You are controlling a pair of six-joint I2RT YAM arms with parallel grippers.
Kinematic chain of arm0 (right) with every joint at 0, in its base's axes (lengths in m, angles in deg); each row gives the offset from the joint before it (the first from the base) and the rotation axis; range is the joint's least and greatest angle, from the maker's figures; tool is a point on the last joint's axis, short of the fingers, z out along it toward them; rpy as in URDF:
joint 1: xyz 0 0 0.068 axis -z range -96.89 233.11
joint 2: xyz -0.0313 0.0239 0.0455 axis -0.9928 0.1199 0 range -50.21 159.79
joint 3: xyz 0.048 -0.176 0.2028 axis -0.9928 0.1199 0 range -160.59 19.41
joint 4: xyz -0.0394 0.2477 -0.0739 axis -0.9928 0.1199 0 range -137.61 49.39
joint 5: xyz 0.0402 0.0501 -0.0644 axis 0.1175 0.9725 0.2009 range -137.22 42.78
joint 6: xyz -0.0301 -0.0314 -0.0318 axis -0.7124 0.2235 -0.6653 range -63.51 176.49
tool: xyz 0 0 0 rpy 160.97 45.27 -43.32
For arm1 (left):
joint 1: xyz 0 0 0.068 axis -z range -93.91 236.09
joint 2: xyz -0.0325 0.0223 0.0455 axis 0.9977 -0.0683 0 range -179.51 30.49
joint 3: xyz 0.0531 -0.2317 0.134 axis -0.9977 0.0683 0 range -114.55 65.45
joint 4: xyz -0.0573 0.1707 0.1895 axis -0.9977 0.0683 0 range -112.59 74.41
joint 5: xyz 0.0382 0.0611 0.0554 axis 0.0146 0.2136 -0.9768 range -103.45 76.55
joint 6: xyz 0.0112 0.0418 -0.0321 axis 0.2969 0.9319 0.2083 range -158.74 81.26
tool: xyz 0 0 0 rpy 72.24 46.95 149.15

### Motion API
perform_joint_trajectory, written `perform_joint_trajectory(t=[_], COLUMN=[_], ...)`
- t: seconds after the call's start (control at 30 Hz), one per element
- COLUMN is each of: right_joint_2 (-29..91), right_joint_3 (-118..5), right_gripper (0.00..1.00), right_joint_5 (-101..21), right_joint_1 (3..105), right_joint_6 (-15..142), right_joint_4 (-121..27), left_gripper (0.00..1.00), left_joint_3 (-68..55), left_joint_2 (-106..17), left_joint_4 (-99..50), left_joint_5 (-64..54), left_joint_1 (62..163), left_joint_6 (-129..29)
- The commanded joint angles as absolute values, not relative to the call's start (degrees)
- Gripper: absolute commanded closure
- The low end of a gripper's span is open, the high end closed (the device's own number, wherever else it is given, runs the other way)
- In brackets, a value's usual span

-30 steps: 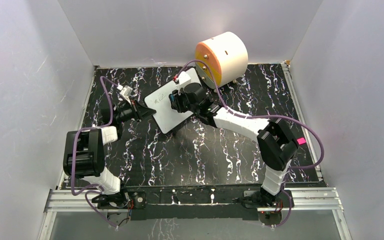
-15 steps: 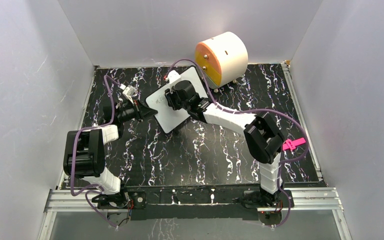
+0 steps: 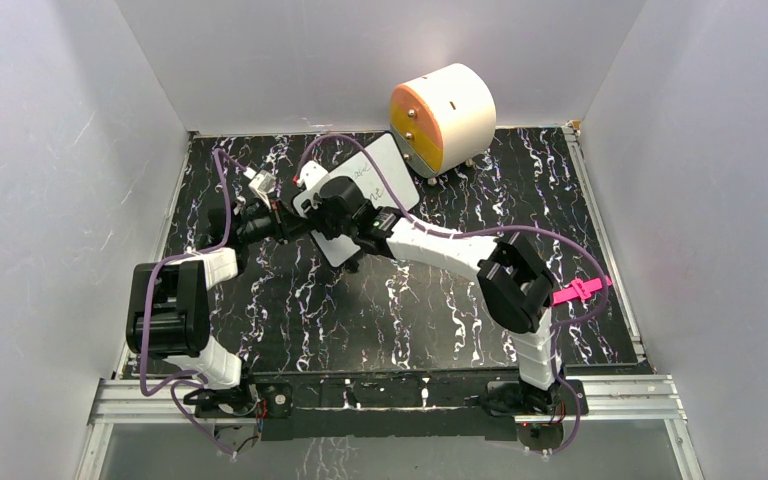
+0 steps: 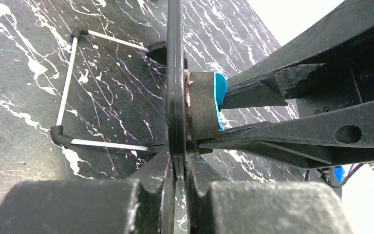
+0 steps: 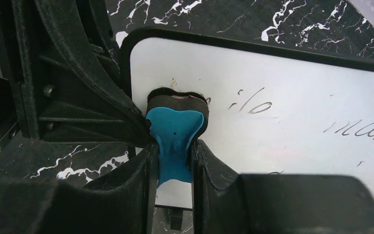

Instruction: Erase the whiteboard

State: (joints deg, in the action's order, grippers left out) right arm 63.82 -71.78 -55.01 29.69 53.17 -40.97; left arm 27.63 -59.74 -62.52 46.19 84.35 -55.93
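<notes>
The whiteboard [image 3: 385, 170] is white with a thin black frame and rounded corners. The left gripper [image 4: 177, 168] is clamped on one short edge of it. Faint dark handwriting runs across the face, to the right of the right gripper [image 5: 173, 163]. That gripper pinches a blue-backed black eraser [image 5: 175, 124], whose pad is pressed flat on the board, just ahead of the left gripper's fingertips.

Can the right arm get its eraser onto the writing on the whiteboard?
Probably yes. The right end effector presses the eraser on the whiteboard, and the handwriting lies just beside it with nothing between.
</notes>
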Motion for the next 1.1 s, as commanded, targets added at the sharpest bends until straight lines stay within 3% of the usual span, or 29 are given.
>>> perform_joint_trajectory(t=[0.0, 0.27, 0.57, 1.07], right_joint_2=[66.7, 66.6, 66.9, 67.1], right_joint_3=[-76.9, -78.2, -81.5, -80.9], right_gripper=[0.84, 0.84, 0.84, 0.83], right_joint_5=[-54.7, -62.4, -60.5, -54.7], right_joint_1=[31.8, 37.8, 38.6, 29.5], right_joint_6=[54.3, 56.8, 58.6, 50.6], right_joint_4=[-39.8, -38.8, -37.7, -37.1], left_gripper=[1.0, 1.0, 1.0, 1.0], left_joint_3=[28.8, 28.2, 28.1, 27.9], left_joint_2=[-58.2, -57.9, -58.1, -58.5], left_joint_4=[-61.6, -59.8, -59.0, -57.9], left_joint_5=[49.2, 49.7, 49.6, 48.7], left_joint_1=[87.0, 87.1, 87.5, 87.8], left_joint_6=[-52.7, -51.5, -51.1, -50.1])
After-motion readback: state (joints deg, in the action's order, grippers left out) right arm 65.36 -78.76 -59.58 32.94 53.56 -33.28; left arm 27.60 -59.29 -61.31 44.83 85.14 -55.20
